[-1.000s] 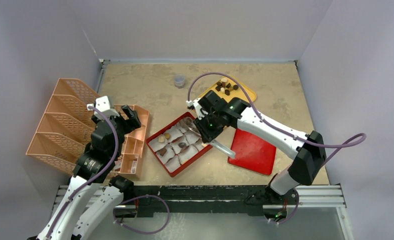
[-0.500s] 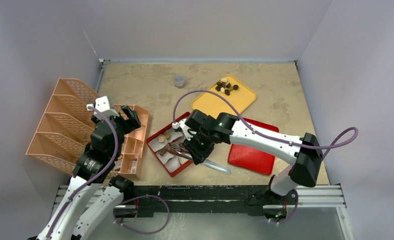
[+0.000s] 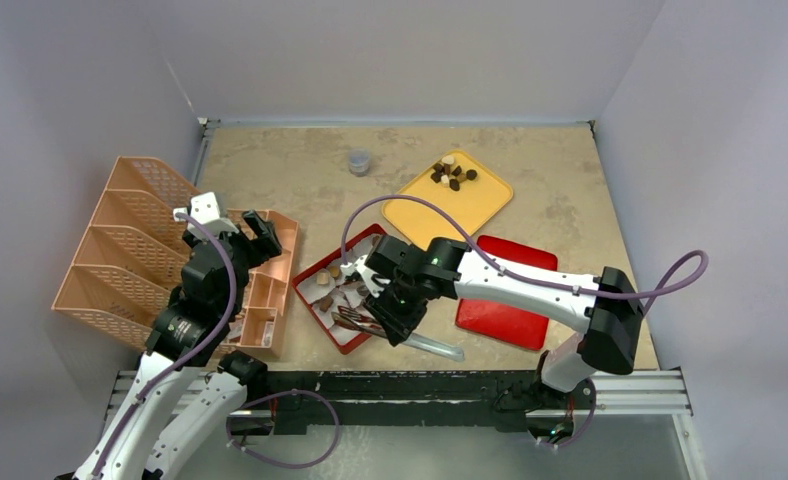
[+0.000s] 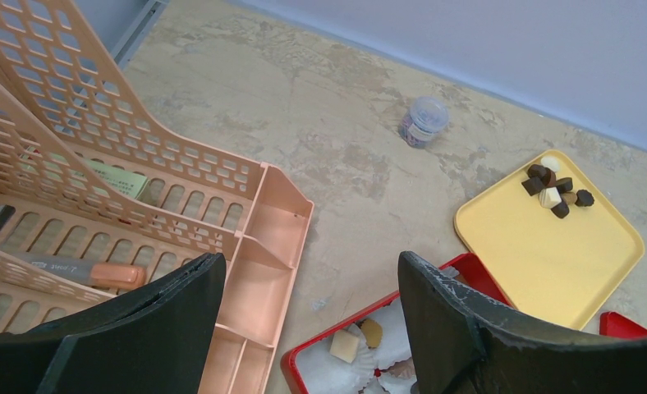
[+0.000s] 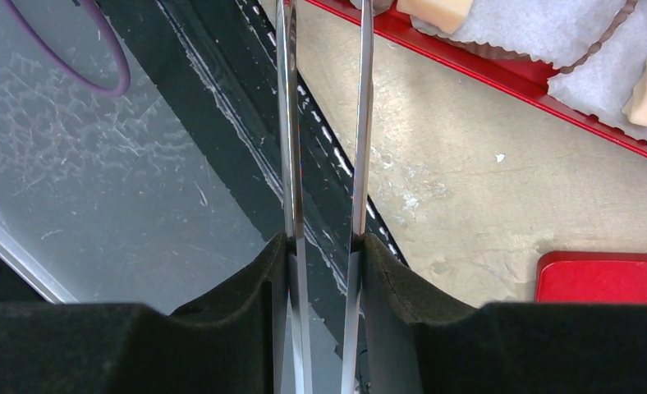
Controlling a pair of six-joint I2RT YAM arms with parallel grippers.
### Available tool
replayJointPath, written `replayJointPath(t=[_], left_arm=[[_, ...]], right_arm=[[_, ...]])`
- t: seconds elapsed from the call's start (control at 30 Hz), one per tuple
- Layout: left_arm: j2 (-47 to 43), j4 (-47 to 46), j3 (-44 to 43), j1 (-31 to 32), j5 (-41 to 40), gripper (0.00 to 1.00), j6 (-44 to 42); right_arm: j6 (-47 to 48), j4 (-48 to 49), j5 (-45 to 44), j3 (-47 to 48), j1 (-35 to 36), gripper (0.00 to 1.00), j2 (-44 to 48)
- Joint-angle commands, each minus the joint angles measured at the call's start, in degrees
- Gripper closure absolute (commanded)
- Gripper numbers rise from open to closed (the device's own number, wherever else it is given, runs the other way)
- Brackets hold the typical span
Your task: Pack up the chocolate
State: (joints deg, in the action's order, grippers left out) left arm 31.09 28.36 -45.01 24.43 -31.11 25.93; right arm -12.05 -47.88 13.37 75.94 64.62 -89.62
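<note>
R gripper [image 5: 320, 250] w/ tongs [image 5: 288, 123] at red box [image 5: 501, 75]

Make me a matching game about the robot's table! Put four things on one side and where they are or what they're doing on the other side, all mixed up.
Things:
1. chocolate pile
2. tongs
3. small jar
4. left pincer

Matches:
A. open wide, holding nothing
B. on the yellow tray
C. squeezed in the right pincer
D. standing alone on the bare table

Pairs: 1-B, 2-C, 3-D, 4-A
</note>
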Motion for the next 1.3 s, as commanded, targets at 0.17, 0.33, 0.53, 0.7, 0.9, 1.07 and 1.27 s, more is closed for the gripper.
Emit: replayJointPath(t=[0.17,0.33,0.53,0.7,0.9,1.07,1.27], left_arm=[[-0.22,-1.77,-0.53,-0.26,-0.26,0.24,0.09],[-0.30,-1.82,-0.51,-0.26,-0.26,0.24,0.17],[-0.26,-1.79,-0.42,-0.26,-0.19,0.24,0.17],[-0.17,-1.86,-0.51,-0.26,-0.09,0.24,0.09],[-0.15,-1.83,-0.51,-0.26,-0.09,0.24,0.08],[-0.16,-1.87,-0.47,-0.26,0.00,0.24,0.11],[0.01,-1.98,-0.47,-0.26,0.13,0.24,0.11]], right_arm=[[-0.34,-0.46,1.35,1.14,0.36,0.67,-0.23],[-0.14,-0.64,1.58,1.18,0.42,0.66,-0.72],[-0.09,-0.83,1.29,1.52,0.55,0.63,-1.96],[0.01,-1.06,0.49,2.19,0.59,0.62,-2.44],[0.40,-1.37,0.26,2.94,0.68,0.59,-2.82],[0.41,-1.60,0.05,3.39,0.68,0.58,-2.80],[-0.11,-1.60,-1.76,5.04,0.67,0.60,-1.35]])
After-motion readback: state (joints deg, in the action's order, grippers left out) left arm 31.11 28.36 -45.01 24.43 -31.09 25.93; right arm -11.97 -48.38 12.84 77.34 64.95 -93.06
